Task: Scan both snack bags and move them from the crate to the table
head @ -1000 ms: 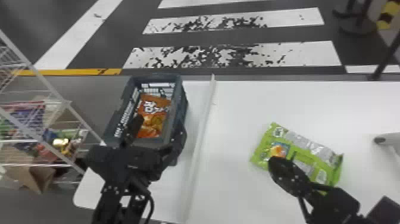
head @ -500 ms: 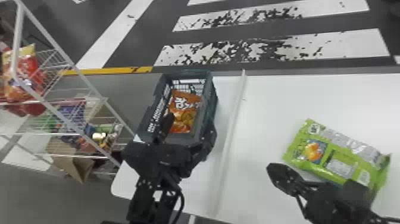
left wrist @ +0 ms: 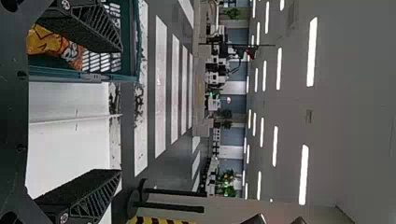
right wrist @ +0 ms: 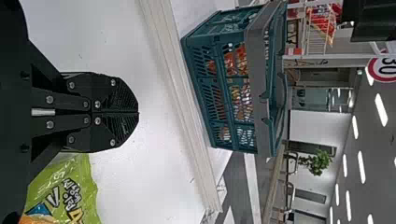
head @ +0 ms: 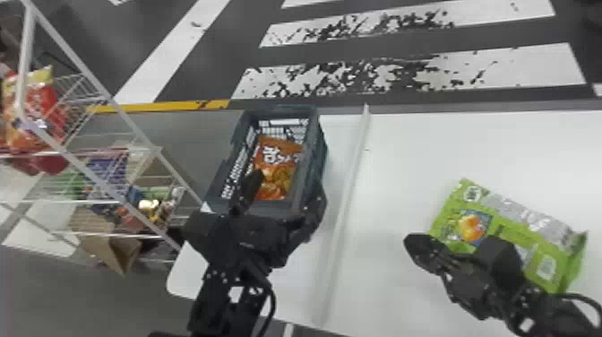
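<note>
I note my left gripper [head: 289, 184] spread wide at the crate [head: 316, 148]; my right gripper [head: 416, 249], closed, near the green bag [head: 471, 226].

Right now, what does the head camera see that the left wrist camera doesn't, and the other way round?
Head view: the green snack bag lying on the table and the white wire rack with packets on it.

Left wrist view: the ceiling lights and some green plants far off.

Both: the crate with the orange snack bag inside, the left gripper with its fingers apart, the white table and the white floor stripes.
</note>
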